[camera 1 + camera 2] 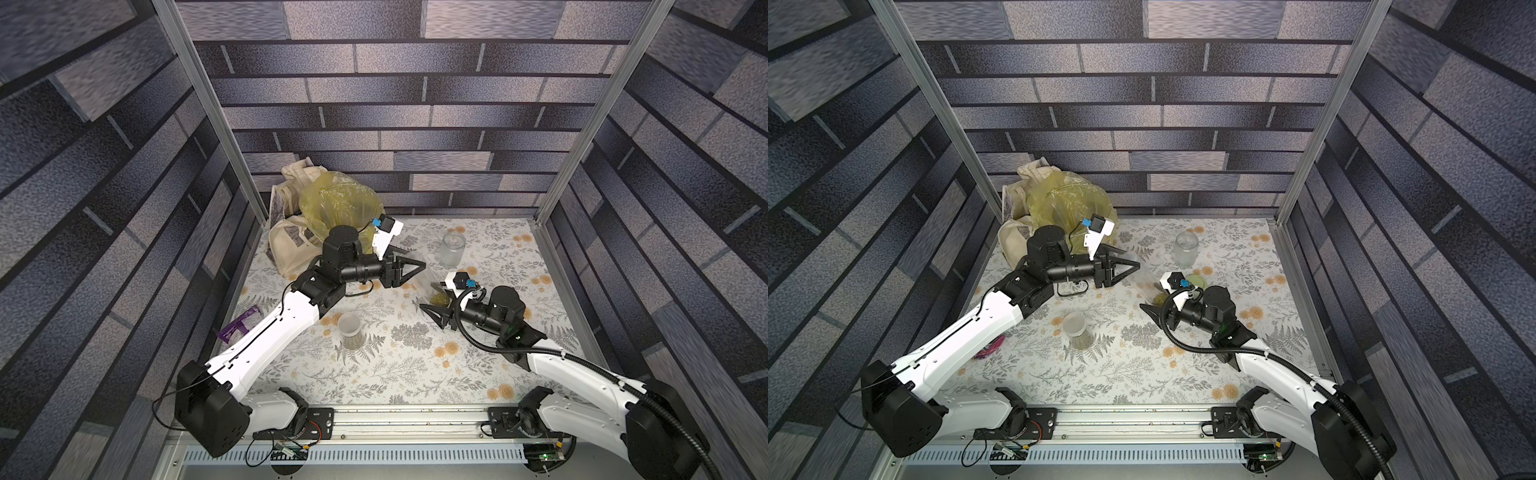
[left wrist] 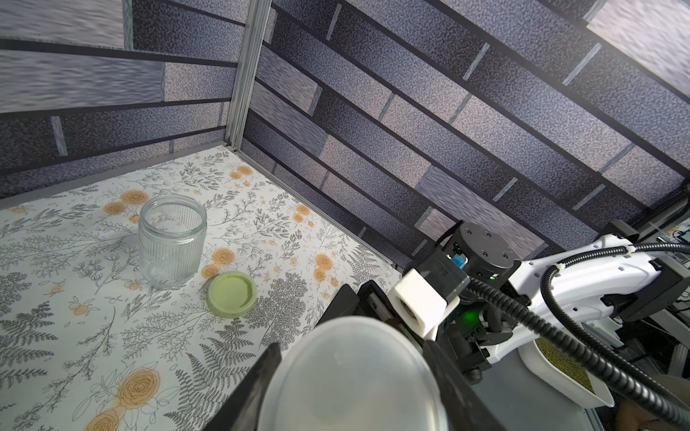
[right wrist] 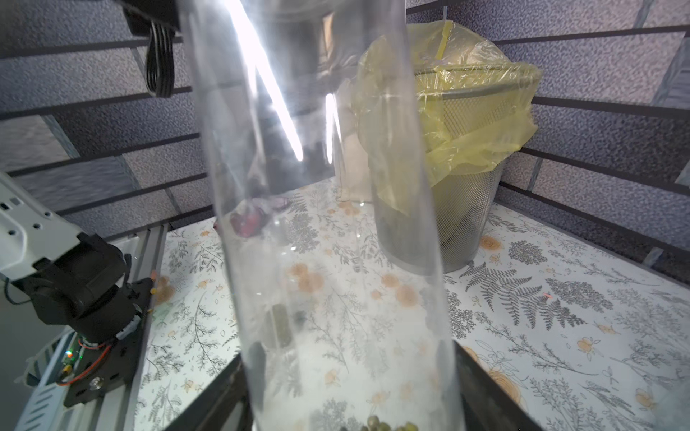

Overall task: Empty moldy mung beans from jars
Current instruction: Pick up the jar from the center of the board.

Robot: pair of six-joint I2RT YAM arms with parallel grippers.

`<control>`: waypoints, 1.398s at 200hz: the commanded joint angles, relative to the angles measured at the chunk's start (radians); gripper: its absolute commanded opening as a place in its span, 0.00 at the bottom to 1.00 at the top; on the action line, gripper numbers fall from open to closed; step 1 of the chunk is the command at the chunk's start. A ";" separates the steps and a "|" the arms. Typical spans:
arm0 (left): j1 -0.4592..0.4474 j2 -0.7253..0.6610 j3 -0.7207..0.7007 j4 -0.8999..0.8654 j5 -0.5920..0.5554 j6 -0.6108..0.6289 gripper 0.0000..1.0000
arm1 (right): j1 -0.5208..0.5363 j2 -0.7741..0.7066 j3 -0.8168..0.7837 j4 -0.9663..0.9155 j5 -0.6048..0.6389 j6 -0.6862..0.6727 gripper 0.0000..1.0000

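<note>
A tall clear jar [image 3: 317, 186] hangs tilted above the table between both arms. Its frosted-white lid [image 2: 351, 388] sits between the fingers of my left gripper [image 2: 353, 373], which is shut on it. My right gripper [image 3: 351, 388] is shut on the jar's lower body, one finger against each wall. A few mung beans [image 3: 388, 423] lie at the jar's bottom. In both top views the left gripper [image 1: 417, 268] [image 1: 1131, 266] meets the right gripper [image 1: 434, 311] [image 1: 1154, 311] mid-table. A short jar [image 1: 350, 330] with a frosted lid stands nearer the front, beans in its base.
An empty ribbed jar [image 2: 171, 246] stands at the back right, its pale green lid [image 2: 232, 294] lying beside it. The mesh bin with a yellow bag [image 3: 459, 149] and a cloth bag [image 1: 291, 245] fill the back left corner. A purple object [image 1: 239, 326] lies by the left wall.
</note>
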 commanded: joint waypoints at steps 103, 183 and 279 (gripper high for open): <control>0.028 0.026 -0.025 0.140 0.056 -0.074 0.57 | -0.005 0.048 0.056 0.056 -0.077 0.009 0.57; 0.023 0.002 -0.066 0.160 -0.067 -0.068 0.80 | -0.008 0.044 0.071 0.047 0.022 0.034 0.49; 0.004 0.005 -0.068 0.205 -0.178 -0.120 1.00 | -0.012 0.066 0.054 0.121 0.077 0.116 0.46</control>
